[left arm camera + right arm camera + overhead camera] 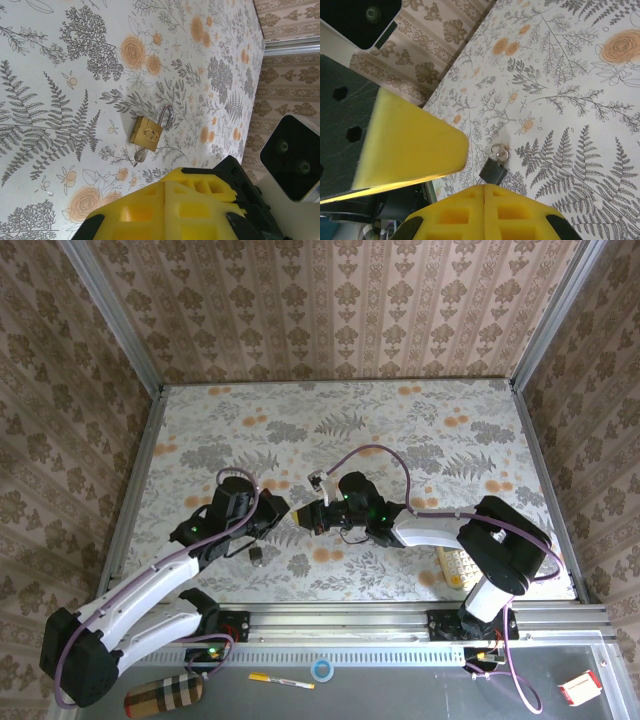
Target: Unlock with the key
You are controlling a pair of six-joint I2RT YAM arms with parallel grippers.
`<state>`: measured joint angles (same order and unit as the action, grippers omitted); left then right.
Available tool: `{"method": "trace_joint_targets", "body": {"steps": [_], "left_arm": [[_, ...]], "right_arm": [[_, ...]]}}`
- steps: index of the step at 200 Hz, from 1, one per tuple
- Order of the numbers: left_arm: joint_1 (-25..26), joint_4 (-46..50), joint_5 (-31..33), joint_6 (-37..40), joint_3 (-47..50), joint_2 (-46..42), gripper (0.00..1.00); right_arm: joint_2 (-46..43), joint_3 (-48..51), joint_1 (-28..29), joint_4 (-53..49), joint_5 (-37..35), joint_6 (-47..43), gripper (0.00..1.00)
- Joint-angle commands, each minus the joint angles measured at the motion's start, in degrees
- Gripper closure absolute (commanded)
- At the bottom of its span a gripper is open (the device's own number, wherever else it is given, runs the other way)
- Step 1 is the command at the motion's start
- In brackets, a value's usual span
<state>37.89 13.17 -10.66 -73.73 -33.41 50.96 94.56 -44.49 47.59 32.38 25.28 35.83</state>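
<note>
1. Brass padlock (146, 132) lay flat on the floral table surface (60, 100), with its silver shackle (167, 116) pointing away from the left wrist camera.
2. Key (139, 159) sat at the padlock's bottom end, opposite the shackle and touching the body. It looked small and greyish, too small to judge how deep it went into the lock.
3. Left gripper (164, 184): yellow foam fingers pressed together along one seam, nothing between them. Padlock and key lay just ahead of the tips, apart from them.
4. Right gripper (484, 190): yellow fingers likewise closed on each other, empty.
5. Right wrist view: a dark squarish body (493, 171) topped by a small silver loop lay on the surface just beyond the tips. Could not tell whether this was the padlock in shade. One yellow finger (410, 145) of the left gripper loomed at the left of that view, above the surface.
6. Top view: both grippers pointed at each other near the table's middle, tips very close; contact could not be made out. A small dark object (257, 555) lay on the near side of the left gripper.
7. Near ledge held a pen (281, 681), a tape roll (321, 670), a checked case (164, 696) and a red-and-white box (579, 688).
</note>
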Motion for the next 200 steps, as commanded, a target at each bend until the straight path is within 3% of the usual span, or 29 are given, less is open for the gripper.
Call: {"method": "trace_joint_targets", "body": {"steps": [1, 10, 22, 34, 49, 79, 141, 200], "left_arm": [[-1.79, 0.93, 0.12, 1.05, 0.62, -1.96, 1.0], [-2.64, 5.37, 0.32, 3.41, -1.14, -2.71, 0.96], [-3.42, 13.89, 1.61, 8.16, -4.9, -3.63, 0.72], [-3.91, 25.15, 3.99, 13.03, -9.39, -3.68, 0.5], [-4.05, 36.28, 7.0, 17.31, -12.59, -2.83, 0.4], [-4.14, 44.82, 11.6, 22.52, -12.53, 0.62, 0.38], [1.23, 40.88, 14.65, 22.2, -11.5, 16.93, 0.46], [2.8, 38.8, 16.89, 19.54, -8.32, 20.06, 0.51]], "right_arm": [[-1.51, -1.43, -0.3, -4.38, -1.06, -1.67, 0.82], [-2.15, -0.99, -0.3, -5.64, -2.14, -1.98, 0.77], [-3.67, -0.69, -0.25, -9.3, -4.02, -2.9, 0.74], [-5.74, -0.69, -0.05, -14.35, -5.93, -4.15, 0.65], [-9.23, 0.02, 0.24, -20.58, -8.89, -5.74, 0.58], [-15.3, 1.22, 0.25, -30.7, -13.6, -7.44, 0.5], [-22.26, 5.32, 0.22, -30.37, -14.13, -6.48, 0.38], [-25.81, 7.13, 0.21, -31.43, -14.37, -7.42, 0.34]]}}
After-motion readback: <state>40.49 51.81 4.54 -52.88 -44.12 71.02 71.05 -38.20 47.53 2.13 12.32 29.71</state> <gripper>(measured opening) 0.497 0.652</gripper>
